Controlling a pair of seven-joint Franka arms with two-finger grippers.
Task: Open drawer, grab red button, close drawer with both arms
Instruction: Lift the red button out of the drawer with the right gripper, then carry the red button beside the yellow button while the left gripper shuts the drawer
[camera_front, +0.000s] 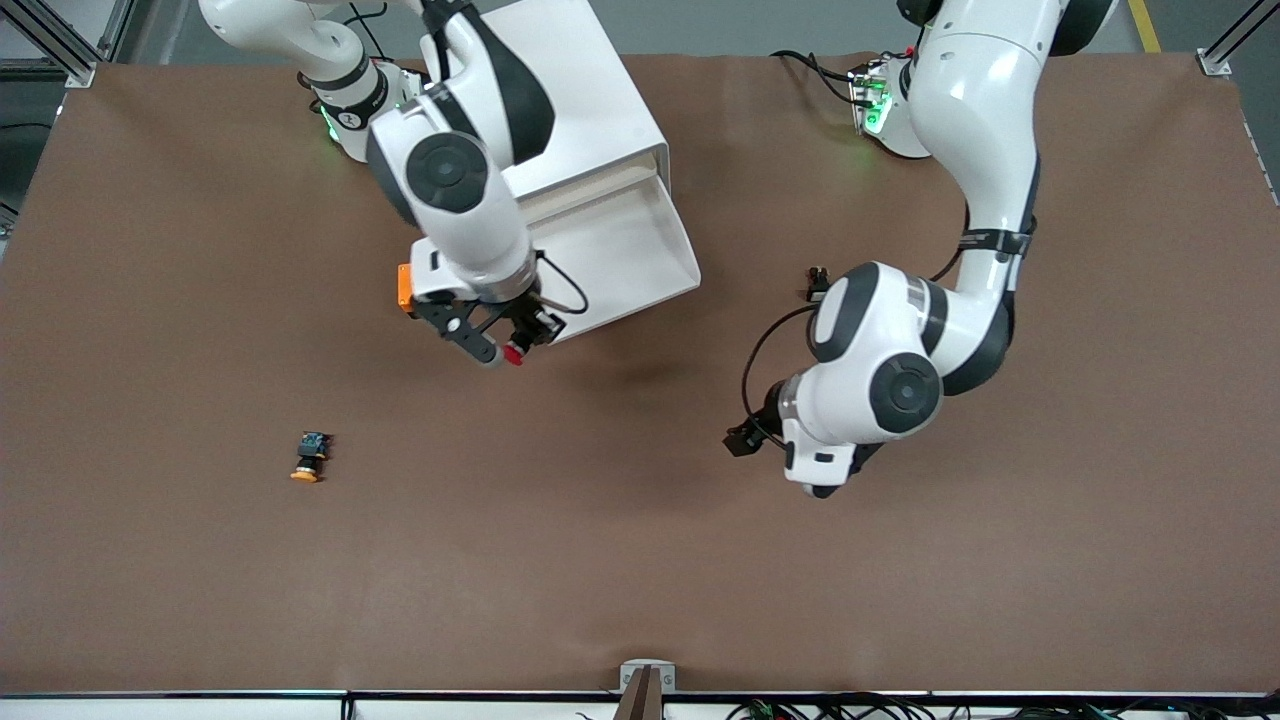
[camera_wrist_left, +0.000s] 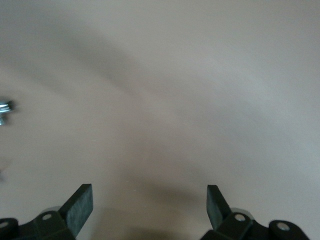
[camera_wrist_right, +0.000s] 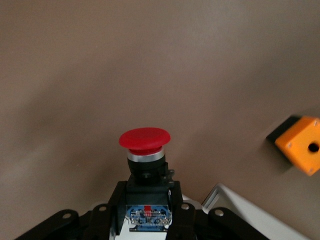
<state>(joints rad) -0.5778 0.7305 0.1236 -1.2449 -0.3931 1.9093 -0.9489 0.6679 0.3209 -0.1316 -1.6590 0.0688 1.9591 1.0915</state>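
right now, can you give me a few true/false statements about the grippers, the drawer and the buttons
1. The right gripper is shut on the red-capped button. True.
2. The drawer is pushed fully into the white cabinet. False: it stands pulled out, its tray open.
3. The left gripper holds the orange-capped button. False: its fingers are open and hold nothing, over bare table; that button lies on the table toward the right arm's end.
4. The red-capped button lies in the drawer. False: it is up in the right gripper, well above the table by the drawer's front.
5. An orange cube box with a round hole shows in the right wrist view. True.
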